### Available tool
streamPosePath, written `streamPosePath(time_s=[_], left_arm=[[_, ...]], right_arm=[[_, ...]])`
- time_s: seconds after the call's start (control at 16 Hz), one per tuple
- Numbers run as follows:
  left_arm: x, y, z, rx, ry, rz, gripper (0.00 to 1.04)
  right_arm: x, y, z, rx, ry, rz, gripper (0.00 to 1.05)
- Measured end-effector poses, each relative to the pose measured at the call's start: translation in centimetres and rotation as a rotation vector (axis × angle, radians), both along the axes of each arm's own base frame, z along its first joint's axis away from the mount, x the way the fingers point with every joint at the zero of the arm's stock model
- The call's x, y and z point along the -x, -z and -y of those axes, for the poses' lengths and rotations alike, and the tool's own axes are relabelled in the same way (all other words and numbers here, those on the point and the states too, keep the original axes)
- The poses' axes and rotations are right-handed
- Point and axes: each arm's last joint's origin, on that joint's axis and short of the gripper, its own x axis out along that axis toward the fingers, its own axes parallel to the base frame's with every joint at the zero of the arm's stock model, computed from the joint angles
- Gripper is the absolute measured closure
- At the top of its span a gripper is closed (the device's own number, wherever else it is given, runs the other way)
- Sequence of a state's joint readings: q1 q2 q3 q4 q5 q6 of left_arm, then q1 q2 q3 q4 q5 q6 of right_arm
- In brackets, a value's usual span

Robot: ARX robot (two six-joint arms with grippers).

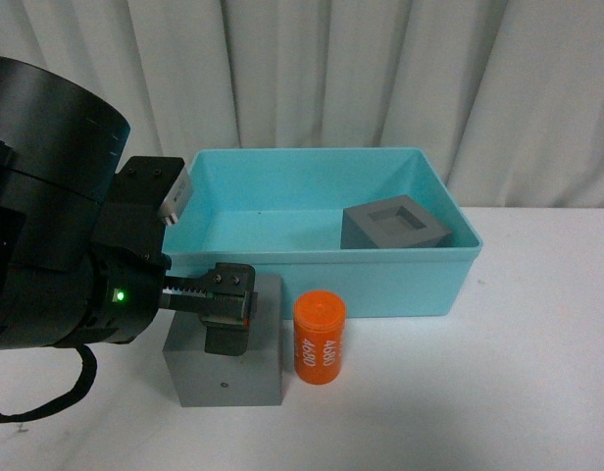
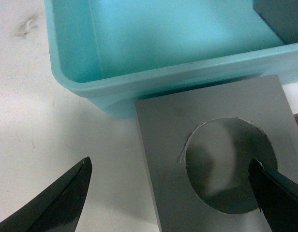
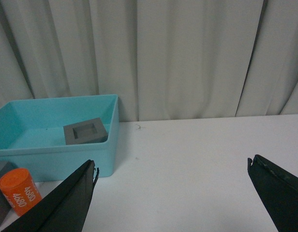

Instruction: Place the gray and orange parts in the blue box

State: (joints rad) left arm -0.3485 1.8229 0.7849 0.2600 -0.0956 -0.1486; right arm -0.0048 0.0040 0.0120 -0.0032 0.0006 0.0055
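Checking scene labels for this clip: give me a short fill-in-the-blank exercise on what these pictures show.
1. The gray cube lying in the blue box has a ____ recess.
2. The orange cylinder, upright on the table outside the box, reads ____.
3. The left gripper is at the second gray cube, whose recess is ____.
4. The right gripper has its jaws ____, holding nothing.

Missing words: square; 4680; round; open.
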Motion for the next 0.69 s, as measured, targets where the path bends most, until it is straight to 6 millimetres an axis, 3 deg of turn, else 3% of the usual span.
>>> streamPosePath(time_s=[0.37, 0.69], left_arm=[[-1.2, 0.6, 0.9, -0.080, 0.009, -0.019, 0.07], [-1.3, 0.6, 1.1, -0.068, 0.026, -0.037, 0.57]], right_arm=[[0.0, 0.0, 0.0, 0.000, 0.000, 0.000, 0.06], [0.0, 0.0, 0.0, 0.000, 0.000, 0.000, 0.06]])
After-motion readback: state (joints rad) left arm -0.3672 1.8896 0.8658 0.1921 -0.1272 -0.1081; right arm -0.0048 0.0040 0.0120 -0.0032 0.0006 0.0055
